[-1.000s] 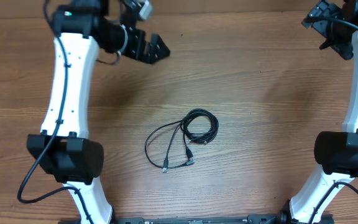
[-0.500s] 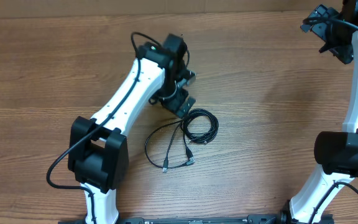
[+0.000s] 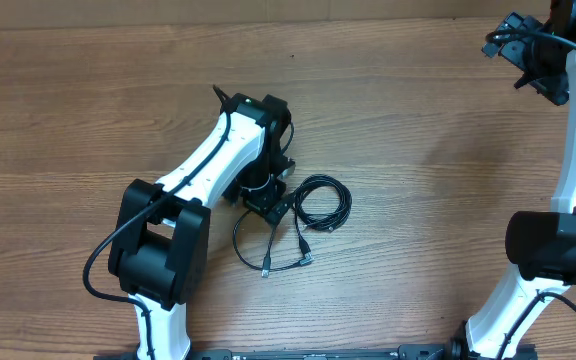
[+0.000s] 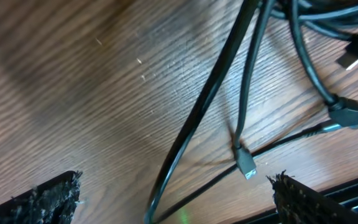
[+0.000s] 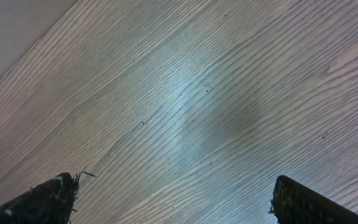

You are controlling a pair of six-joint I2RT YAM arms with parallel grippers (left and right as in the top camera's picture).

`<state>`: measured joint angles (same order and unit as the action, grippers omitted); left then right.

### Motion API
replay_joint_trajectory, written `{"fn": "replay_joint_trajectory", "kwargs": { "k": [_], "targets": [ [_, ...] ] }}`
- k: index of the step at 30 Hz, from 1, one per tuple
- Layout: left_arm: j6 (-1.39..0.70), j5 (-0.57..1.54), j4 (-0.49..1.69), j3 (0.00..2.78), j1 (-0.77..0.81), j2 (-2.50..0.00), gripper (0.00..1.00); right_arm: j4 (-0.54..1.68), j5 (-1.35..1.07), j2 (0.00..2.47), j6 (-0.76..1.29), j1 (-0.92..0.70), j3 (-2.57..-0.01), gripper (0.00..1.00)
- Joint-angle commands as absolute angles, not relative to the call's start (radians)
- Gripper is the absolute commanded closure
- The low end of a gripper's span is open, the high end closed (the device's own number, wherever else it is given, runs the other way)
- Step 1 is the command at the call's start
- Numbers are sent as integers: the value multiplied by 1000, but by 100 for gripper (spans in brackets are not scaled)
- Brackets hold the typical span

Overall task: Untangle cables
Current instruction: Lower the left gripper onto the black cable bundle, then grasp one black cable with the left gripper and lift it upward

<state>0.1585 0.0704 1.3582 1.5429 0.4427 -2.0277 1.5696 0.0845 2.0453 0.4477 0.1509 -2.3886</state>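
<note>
- Cables (image 3: 308, 215) lie on the middle of the table (image 3: 418, 150): a tight coil (image 3: 324, 201) on the right and a loose loop (image 3: 252, 236) to its left.
- The plugs (image 3: 305, 258) rest at the near side of the tangle; the left wrist view shows one small plug (image 4: 246, 167) beside crossing strands.
- Left gripper (image 3: 268, 205) hangs low over the spot where loop meets coil, released. Its jaws are spread wide, with strands running across the wood between the fingers (image 4: 45, 200), and nothing is grasped.
- Right gripper (image 3: 530, 60) sits at the far right corner, well apart from the cables, also released, with bare wood below it.
</note>
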Motion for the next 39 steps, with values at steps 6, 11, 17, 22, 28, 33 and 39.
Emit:
{"fn": "replay_joint_trajectory", "kwargs": {
  "k": [6, 11, 17, 22, 28, 33, 39],
  "targets": [
    [141, 117, 1282, 1525, 439, -2035, 0, 1566, 84, 2041, 440, 152, -2395, 0],
    [134, 157, 1229, 1525, 439, -2035, 0, 1567, 84, 2041, 440, 152, -2395, 0],
    [131, 157, 1199, 1494, 440, -2035, 2, 1565, 88, 2041, 440, 152, -2395, 0],
    [129, 138, 1197, 1432, 439, -2035, 1, 1559, 88, 2041, 440, 152, -2395, 0],
    [117, 116, 1204, 1395, 439, -2035, 51, 1536, 88, 2041, 441, 152, -2395, 0],
    [73, 117, 1192, 1395, 439, -2035, 96, 1520, 87, 2041, 441, 152, -2395, 0],
    [20, 132, 1192, 1427, 439, -2035, 96, 1511, 87, 2041, 441, 152, -2395, 0]
  ]
}}
